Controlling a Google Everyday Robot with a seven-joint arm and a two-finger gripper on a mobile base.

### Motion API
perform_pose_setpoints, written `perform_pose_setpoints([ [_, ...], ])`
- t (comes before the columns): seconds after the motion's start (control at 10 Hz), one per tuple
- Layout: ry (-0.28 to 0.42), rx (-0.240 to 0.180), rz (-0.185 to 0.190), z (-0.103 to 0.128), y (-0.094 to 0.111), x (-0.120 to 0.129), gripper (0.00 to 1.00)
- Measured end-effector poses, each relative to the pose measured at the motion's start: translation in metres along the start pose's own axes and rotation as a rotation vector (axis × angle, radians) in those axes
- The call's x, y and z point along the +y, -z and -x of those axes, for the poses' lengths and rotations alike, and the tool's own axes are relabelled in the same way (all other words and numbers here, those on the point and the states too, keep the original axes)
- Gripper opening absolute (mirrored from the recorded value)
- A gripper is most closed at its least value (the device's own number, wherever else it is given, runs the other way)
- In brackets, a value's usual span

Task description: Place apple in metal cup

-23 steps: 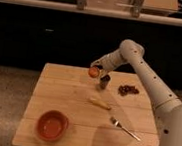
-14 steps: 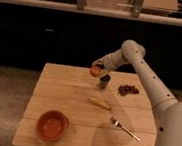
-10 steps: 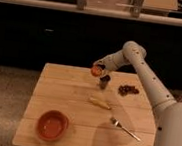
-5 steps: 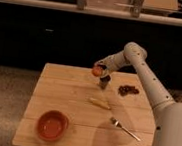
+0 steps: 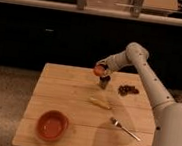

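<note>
**Risk: apple off-centre over a narrow cup**

Gripper [image 5: 101,70] is clamped on the apple [image 5: 98,71], holding it off the table, just above the metal cup [image 5: 104,81] and a bit to its left as seen from the camera.

- Apple looks about as wide as the cup's mouth, so there is little margin. Released off-centre, it likely hits the rim and rolls off.
- The cup is small and probably light. A sideways nudge from the gripper on descent could tip it.
- A high drop could mean a bounce out. Better to lower close first.

Room:
- The cup stands near the far edge of the table [image 5: 71,92], so a rolling apple could go over the back.
- Grape cluster [image 5: 127,90] is near on the right; yellow piece [image 5: 100,103] is in front.
- Bowl [image 5: 52,125] and fork [image 5: 125,129] are well apart.
- The open tabletop is left of the cup.
</note>
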Motion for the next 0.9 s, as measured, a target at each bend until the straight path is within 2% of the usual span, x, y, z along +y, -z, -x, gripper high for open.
perform_pose_setpoints([
  [0.6,-0.016,0.002,0.04,-0.002,0.009,-0.002,0.0],
  [0.9,-0.038,0.01,0.078,-0.006,0.018,0.005,0.0],
])
